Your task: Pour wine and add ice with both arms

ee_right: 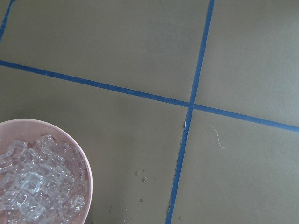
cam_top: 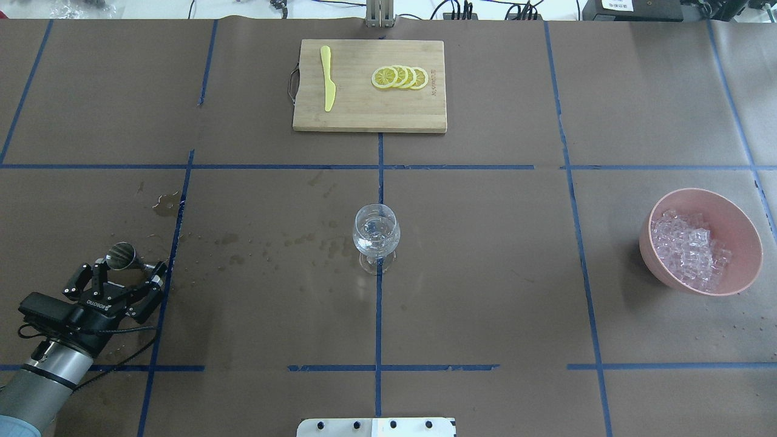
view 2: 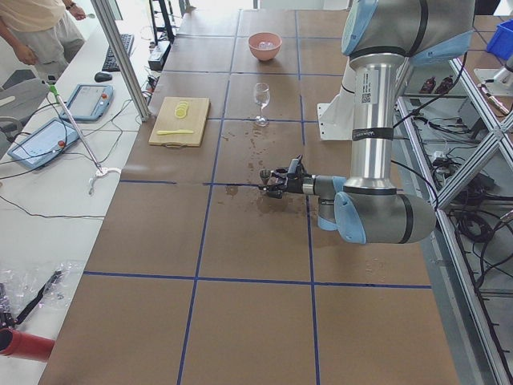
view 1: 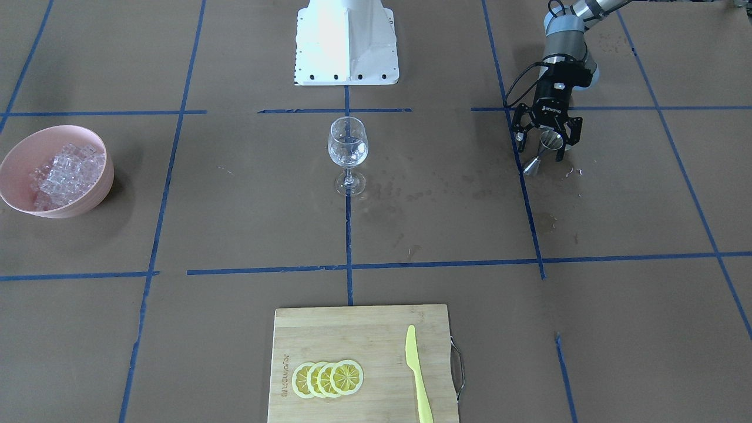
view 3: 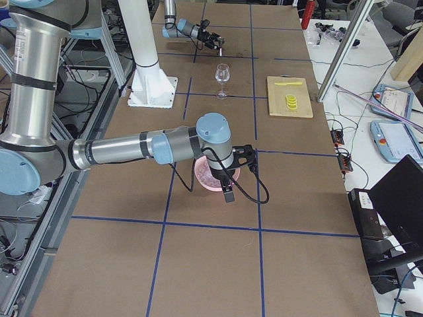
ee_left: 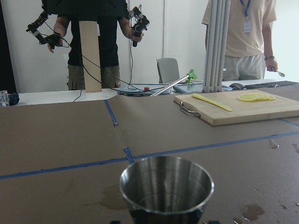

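Note:
A steel jigger (view 1: 543, 150) stands on the brown paper at the robot's left; it also shows in the overhead view (cam_top: 123, 255). My left gripper (view 1: 541, 147) is open, its fingers on either side of the jigger without closing on it. The left wrist view looks into the jigger's cup (ee_left: 166, 186); its bottom is dark, and I cannot tell if that is wine. A clear wine glass (cam_top: 376, 235) stands upright at the table's middle. Ice cubes (cam_top: 689, 249) fill a pink bowl (cam_top: 743, 243) at the robot's right. My right gripper (view 3: 231, 173) hangs high over the bowl; it is open.
A wooden cutting board (cam_top: 364, 115) at the far edge holds lemon slices (cam_top: 400, 77) and a yellow knife (cam_top: 328, 79). Wet stains (cam_top: 273, 243) mark the paper between jigger and glass. The white robot pedestal (view 1: 346, 41) stands behind the glass. Operators stand beyond the table.

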You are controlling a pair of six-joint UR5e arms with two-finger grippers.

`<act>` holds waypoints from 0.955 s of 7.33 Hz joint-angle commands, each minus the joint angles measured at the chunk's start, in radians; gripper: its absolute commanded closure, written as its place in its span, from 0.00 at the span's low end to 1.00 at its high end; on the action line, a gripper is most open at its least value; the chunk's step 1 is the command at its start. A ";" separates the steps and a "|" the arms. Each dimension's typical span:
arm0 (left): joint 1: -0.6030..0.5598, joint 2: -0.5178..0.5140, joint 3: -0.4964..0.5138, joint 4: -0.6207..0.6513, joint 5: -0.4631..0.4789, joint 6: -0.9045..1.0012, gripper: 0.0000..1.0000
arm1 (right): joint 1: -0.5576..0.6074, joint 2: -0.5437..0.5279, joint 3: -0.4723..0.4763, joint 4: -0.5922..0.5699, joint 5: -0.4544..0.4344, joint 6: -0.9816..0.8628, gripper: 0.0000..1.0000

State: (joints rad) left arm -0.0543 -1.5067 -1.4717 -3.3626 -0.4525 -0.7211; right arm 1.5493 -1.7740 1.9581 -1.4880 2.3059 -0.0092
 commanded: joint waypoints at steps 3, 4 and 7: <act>-0.015 0.009 -0.085 -0.144 0.000 0.202 0.01 | 0.002 -0.001 0.004 0.000 0.001 0.002 0.00; -0.027 0.017 -0.085 -0.161 0.002 0.219 0.01 | 0.002 -0.001 0.005 0.000 0.001 0.002 0.00; -0.123 0.016 -0.123 -0.156 -0.053 0.305 0.01 | 0.002 -0.001 0.004 0.000 0.001 0.002 0.00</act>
State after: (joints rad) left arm -0.1311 -1.4904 -1.5719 -3.5199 -0.4701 -0.4705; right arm 1.5513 -1.7748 1.9626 -1.4879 2.3071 -0.0077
